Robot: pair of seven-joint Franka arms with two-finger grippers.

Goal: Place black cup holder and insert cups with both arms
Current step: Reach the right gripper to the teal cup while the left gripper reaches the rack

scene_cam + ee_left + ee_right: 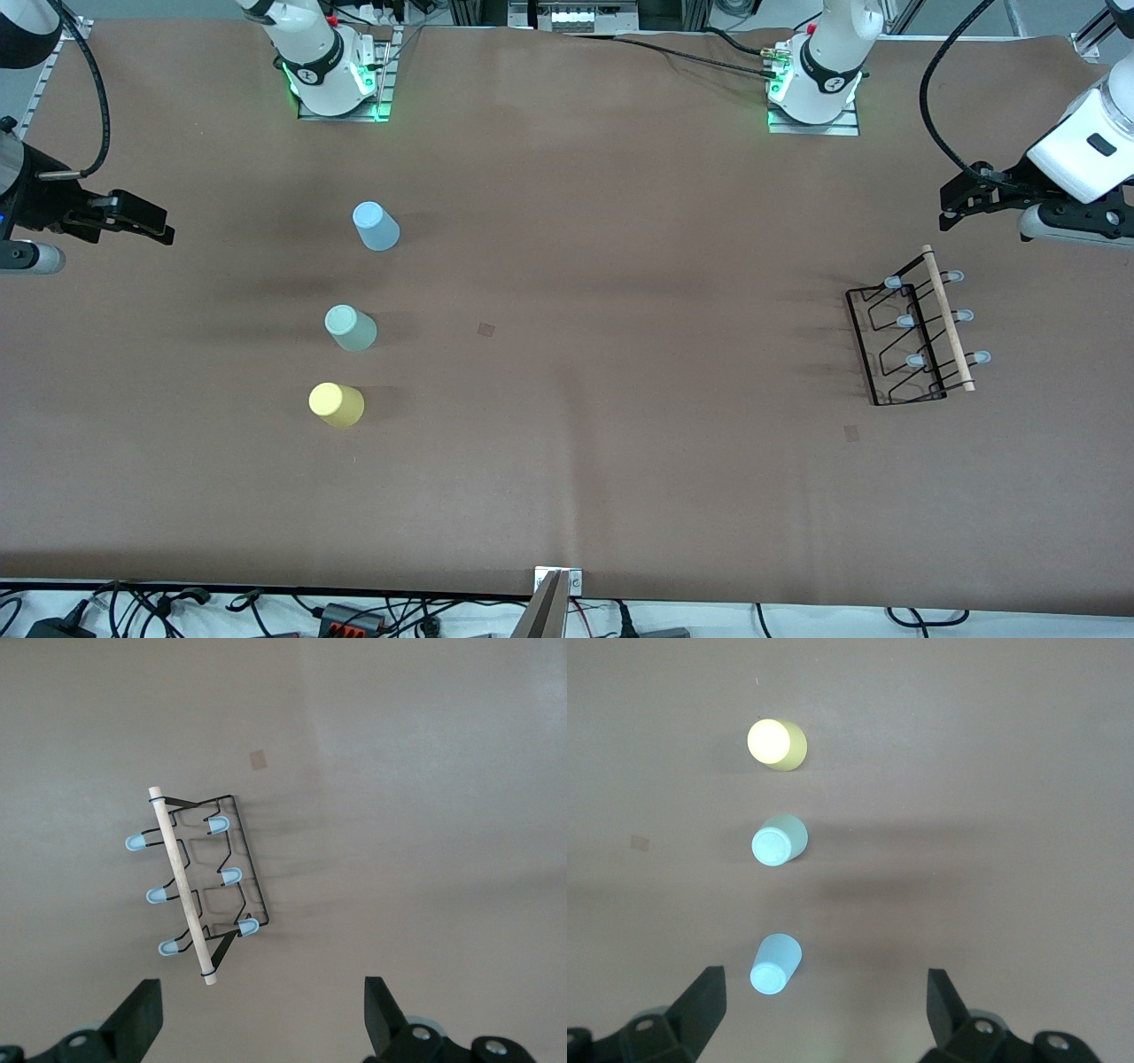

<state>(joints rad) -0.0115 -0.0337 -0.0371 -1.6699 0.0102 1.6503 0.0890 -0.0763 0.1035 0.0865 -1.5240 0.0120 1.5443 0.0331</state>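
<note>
The black cup holder (948, 319) stands on the table toward the left arm's end, wooden rod on top and pale pegs sticking out; it also shows in the left wrist view (182, 886). My left gripper (950, 208) (261, 1010) is open and empty, over bare table beside the holder's end nearest the bases. Three cups stand in a row, narrow closed end up, toward the right arm's end: light blue (376, 226) (776, 963), grey-green (350, 327) (780, 840), yellow (337, 405) (777, 744). My right gripper (164, 226) (824, 1001) is open and empty, over the table's end beside the blue cup.
The arms' bases (337, 80) (815, 89) stand along the table's edge farthest from the front camera. Two small tape squares (485, 329) (851, 432) lie on the brown tabletop. A metal bracket (554, 602) and cables sit at the nearest edge.
</note>
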